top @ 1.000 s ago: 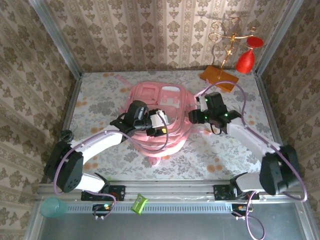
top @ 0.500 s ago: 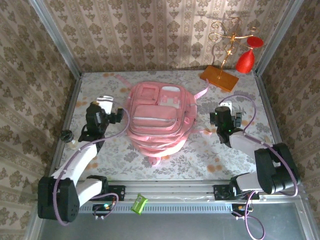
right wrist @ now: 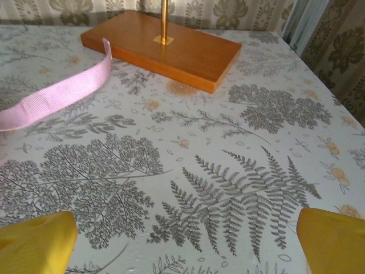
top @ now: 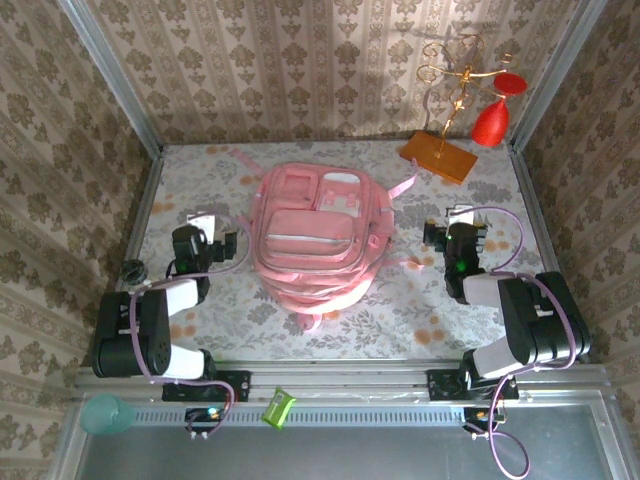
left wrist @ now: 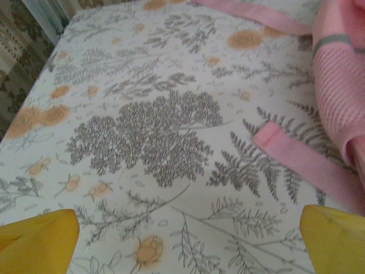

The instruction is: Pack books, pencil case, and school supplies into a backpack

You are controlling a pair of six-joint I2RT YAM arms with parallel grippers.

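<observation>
Yellow-tipped left claw (left wrist: 182,245) is spread wide, with only the floral desk (left wrist: 148,131) between the tips. In the top view the left claw (top: 200,232) sits left of the bag, well apart from it. A second ago it was over the pink backpack (top: 315,240), and it has since pulled back and folded toward its base. A small black knob (top: 132,268) sits by the left desk edge.

The backpack lies flat mid-desk, pockets look shut, and neither claw is touching it. A loose strap (left wrist: 308,165) and the mesh side (left wrist: 336,85) are just right of the left claw. Cannot tell from outside whether the books and school supplies are in the bag.

Right claw (top: 460,222) has also pulled back off the bag to the right side. Its wrist view shows the right claw (right wrist: 182,240) spread apart and empty over bare desk. A pink strap end (right wrist: 57,97) lies ahead-left of it, and the orange stand base (right wrist: 162,48) is further back.

Judgement: both arms retreating means packing is likely done or paused. The straps are the only snag risk.
</observation>
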